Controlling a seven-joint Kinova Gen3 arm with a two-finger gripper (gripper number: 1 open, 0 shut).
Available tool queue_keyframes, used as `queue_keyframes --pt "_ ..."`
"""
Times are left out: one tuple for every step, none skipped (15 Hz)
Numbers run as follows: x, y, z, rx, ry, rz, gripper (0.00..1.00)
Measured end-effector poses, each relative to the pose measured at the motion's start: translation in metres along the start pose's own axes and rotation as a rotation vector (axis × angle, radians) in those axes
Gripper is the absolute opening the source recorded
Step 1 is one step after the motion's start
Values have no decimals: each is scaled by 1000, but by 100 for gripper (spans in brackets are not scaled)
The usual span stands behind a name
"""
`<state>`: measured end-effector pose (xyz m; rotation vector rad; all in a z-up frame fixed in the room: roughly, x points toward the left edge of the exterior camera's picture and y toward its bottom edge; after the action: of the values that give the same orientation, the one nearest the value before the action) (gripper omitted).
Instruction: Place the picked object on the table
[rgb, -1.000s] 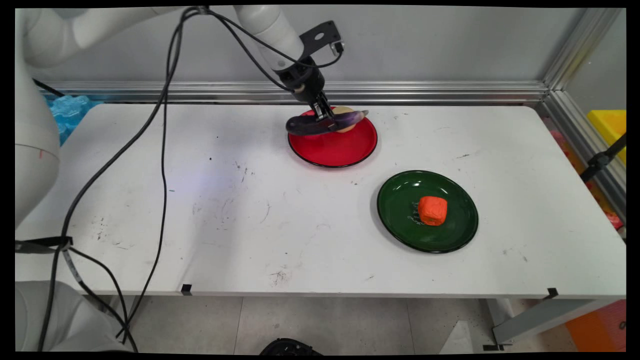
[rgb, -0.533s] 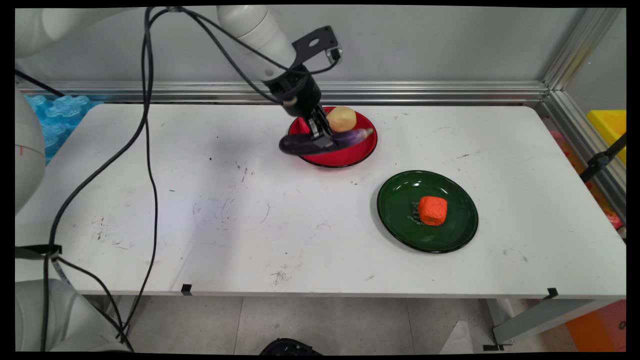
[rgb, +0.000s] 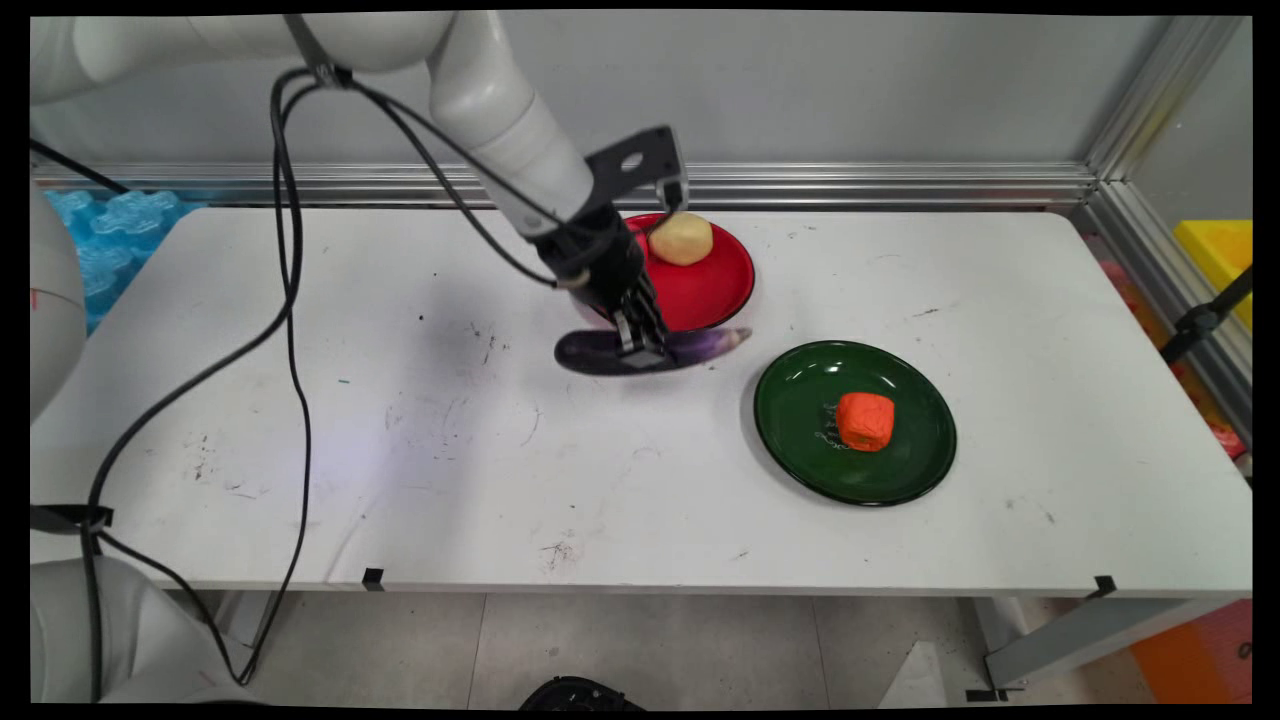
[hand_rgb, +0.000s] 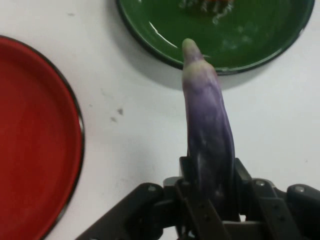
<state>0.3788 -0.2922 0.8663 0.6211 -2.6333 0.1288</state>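
My gripper (rgb: 641, 345) is shut on a purple eggplant (rgb: 700, 346) and holds it level well above the table, in front of the red plate (rgb: 715, 290). The hand view shows the eggplant (hand_rgb: 207, 120) clamped between the two fingers, its pale tip pointing at the green plate (hand_rgb: 165, 25), with the red plate (hand_rgb: 35, 140) at the left. A yellowish potato (rgb: 681, 239) lies at the back of the red plate. The green plate (rgb: 800, 410) stands to the right and nearer, with an orange block (rgb: 865, 421) on it.
Black cables (rgb: 290, 330) hang from the arm down over the table's left half. An aluminium rail (rgb: 880, 185) runs along the back edge and down the right side. Blue packing material (rgb: 100, 230) lies beyond the table's left end.
The gripper has carried the eggplant off the red plate, toward the near side, to just in front of the plate. The potato, once partly hidden, shows fully.
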Motion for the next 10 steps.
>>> queue_keyframes --pt "-3 3 7 -1 -4 6 0" --pt "-5 5 11 0 -7 9 0" --pt "-8 7 19 1 -11 14 0" --pt "-10 8 24 3 -16 18 0" --pt "-14 9 32 5 -22 22 0" --pt "-17 9 40 7 -27 24 0" --pt "-21 10 50 9 -34 26 0" --pt "-24 10 57 9 -39 28 0" --pt "-27 9 65 10 -43 29 0" --pt "-29 8 73 11 -44 28 0"
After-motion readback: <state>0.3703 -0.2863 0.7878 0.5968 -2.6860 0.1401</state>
